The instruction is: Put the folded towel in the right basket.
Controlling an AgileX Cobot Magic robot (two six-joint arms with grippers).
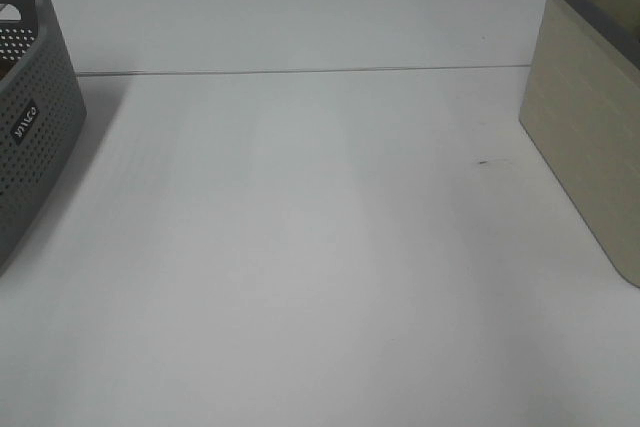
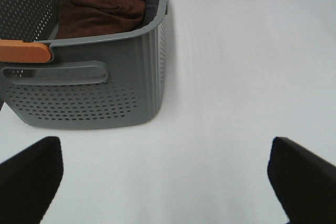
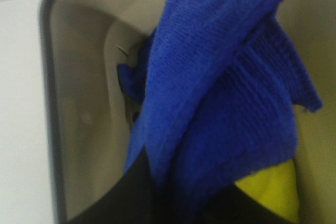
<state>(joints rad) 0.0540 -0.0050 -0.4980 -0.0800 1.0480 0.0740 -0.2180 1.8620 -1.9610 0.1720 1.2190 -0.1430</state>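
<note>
In the right wrist view a folded blue towel (image 3: 220, 93) hangs from my right gripper (image 3: 173, 200), which is shut on it, above the inside of the beige right basket (image 3: 79, 77). Something yellow (image 3: 270, 187) shows under the towel. The same basket (image 1: 590, 117) stands at the right edge of the exterior view, where neither arm shows. My left gripper (image 2: 165, 182) is open and empty over the white table, in front of the grey perforated left basket (image 2: 89, 93).
The grey basket (image 1: 30, 127) stands at the left edge of the table and holds a folded brown towel (image 2: 100, 9). An orange piece (image 2: 23, 51) sits on its rim. A seam crosses the white table (image 1: 300, 247) at the back.
</note>
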